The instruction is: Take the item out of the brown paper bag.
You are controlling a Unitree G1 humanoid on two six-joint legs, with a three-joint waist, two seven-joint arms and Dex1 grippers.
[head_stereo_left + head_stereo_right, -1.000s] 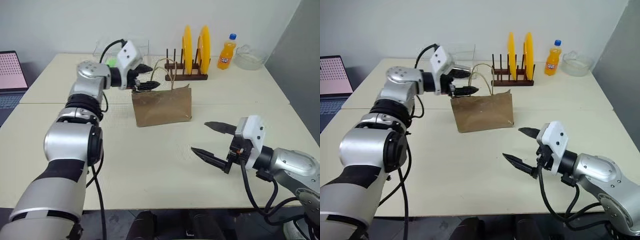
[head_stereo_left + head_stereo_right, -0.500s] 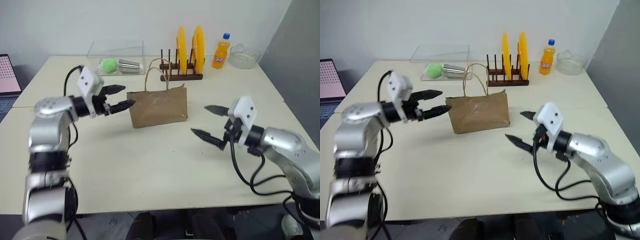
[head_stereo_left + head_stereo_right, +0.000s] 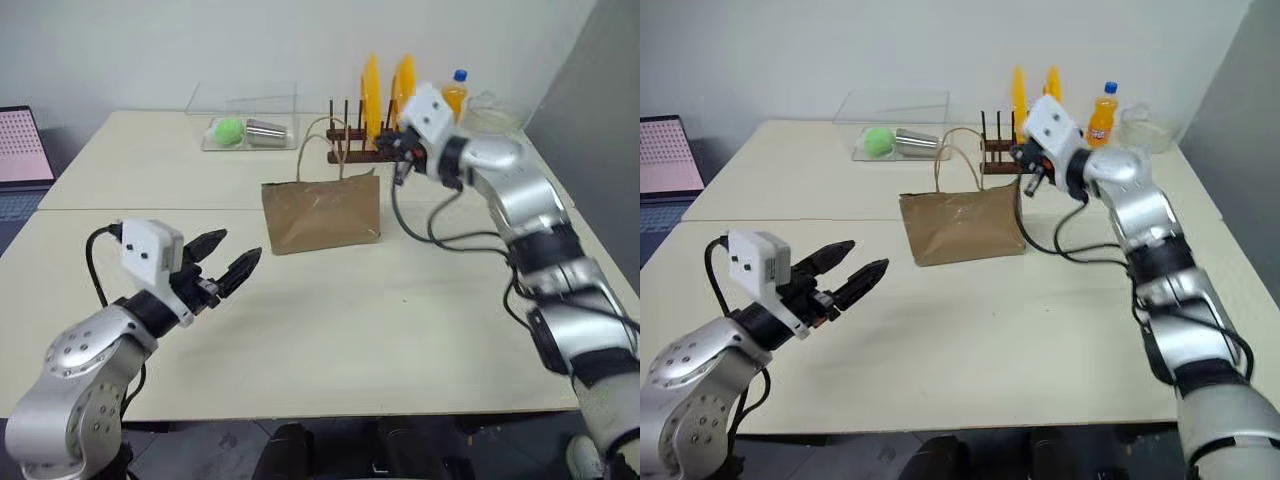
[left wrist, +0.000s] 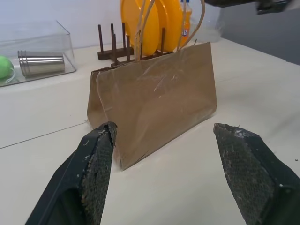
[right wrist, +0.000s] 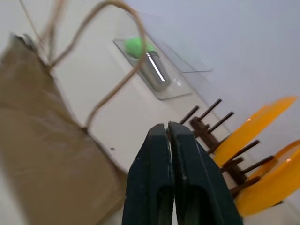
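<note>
The brown paper bag (image 3: 322, 213) stands upright mid-table, its tan cord handles (image 3: 318, 140) looping up. The item is hidden from view. My right gripper (image 3: 1023, 160) hovers at the bag's top right corner, just past the handles. In the right wrist view its fingers (image 5: 159, 154) are pressed shut with nothing between them, and the cord loop (image 5: 108, 51) hangs apart from them. My left gripper (image 3: 228, 262) sits low and near me, left of the bag, open and empty. In the left wrist view the bag (image 4: 154, 103) shows between its fingers (image 4: 96, 164).
Behind the bag stand a wooden rack (image 3: 352, 152) with yellow plates (image 3: 372, 85), an orange soda bottle (image 3: 1102, 115) and a glass bowl (image 3: 1140, 125). A clear tray (image 3: 245, 140) holds a green ball (image 3: 229, 129) and a metal cup (image 3: 265, 128). A laptop (image 3: 20, 145) is far left.
My left gripper pulled back from the bag's top toward me, staying open. My right arm rose and reached forward to the bag's top right corner, and its fingers closed.
</note>
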